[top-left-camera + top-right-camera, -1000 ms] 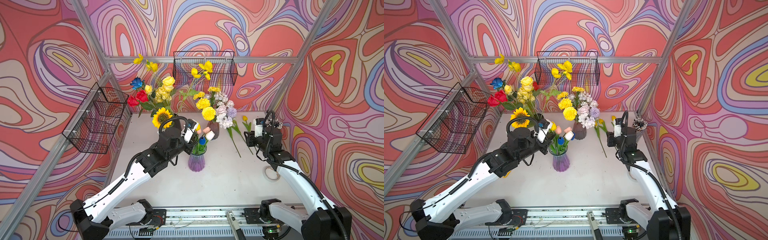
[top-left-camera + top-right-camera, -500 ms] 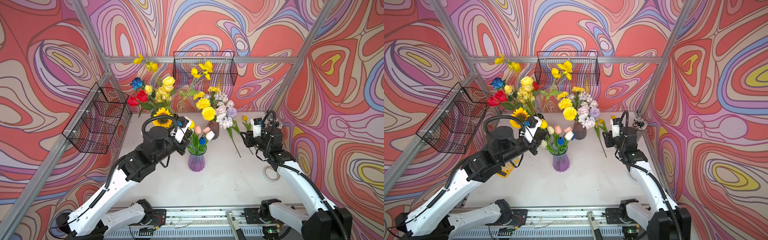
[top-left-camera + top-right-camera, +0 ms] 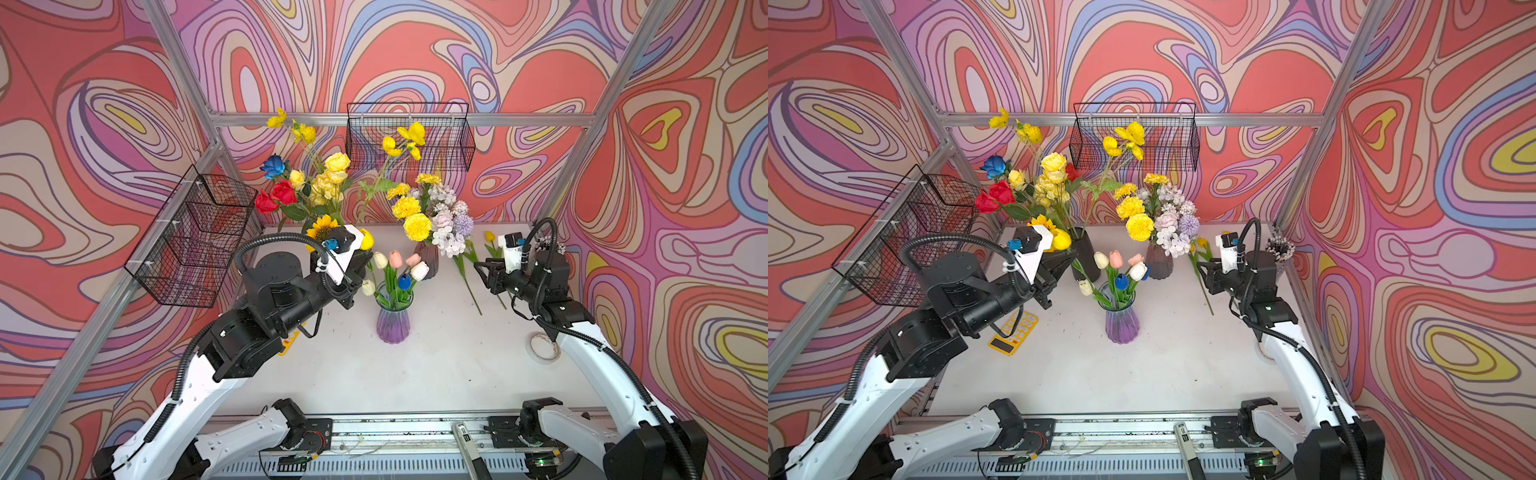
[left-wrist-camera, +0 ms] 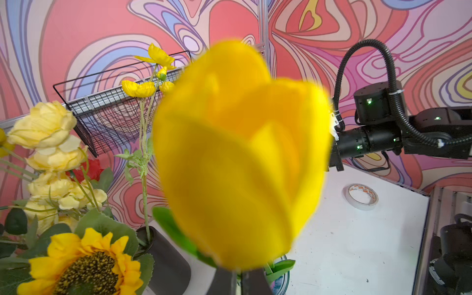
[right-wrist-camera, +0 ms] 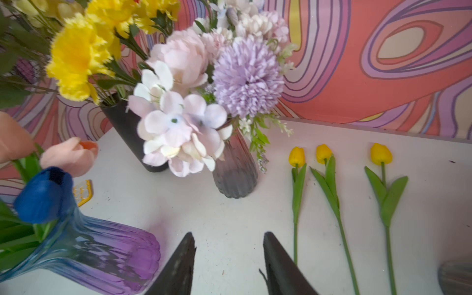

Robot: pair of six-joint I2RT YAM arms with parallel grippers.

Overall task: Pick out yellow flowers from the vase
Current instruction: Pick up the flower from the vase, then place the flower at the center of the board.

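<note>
**A:** Where is the yellow flower that's being handled?

**B:** The artificial yellow tulip point(image 4: 240, 153) with a green stem is up off the white counter point(image 3: 436, 374). In both top views its bloom sits just beside the brown-centred sunflower point(image 3: 322, 227).

**A:** What has hold of it?

**B:** The left end effector point(image 4: 238, 279) is pressed together on the stem just under the bloom. The stem's lower end is hidden.

**A:** And the nearest container?

**B:** The purple ribbed glass vase point(image 3: 392, 324) stands mid-counter. It holds white, pink and blue tulips point(image 3: 395, 259) on green stems.

**A:** What about the other vases?

**B:** A tall black vase point(image 3: 1086, 257) at the back left holds several kinds:
- the sunflower
- pale yellow roses point(image 3: 337, 161)
- red roses point(image 3: 284, 192)
- a blue rose point(image 3: 273, 166)
- long branching stems with small yellow blossoms point(image 3: 411, 133)

Near it, a grey-purple ribbed vase point(image 5: 235, 176) holds yellow pom-pom marigolds point(image 3: 417, 226) with pale pink and lilac blooms point(image 5: 245, 76).

**A:** Anything on the walls?

**B:** A black wire basket point(image 3: 409, 137) hangs on the back wall. A second wire basket point(image 3: 195, 241) hangs on the left wall.

**A:** And the right side?

**B:** Three more yellow tulips point(image 5: 323, 153) lie flat on the counter, side by side but apart, next to the grey-purple vase. The right end effector point(image 5: 227, 265) hovers over the counter near them. Its fingers are spread and grip nothing.
</note>
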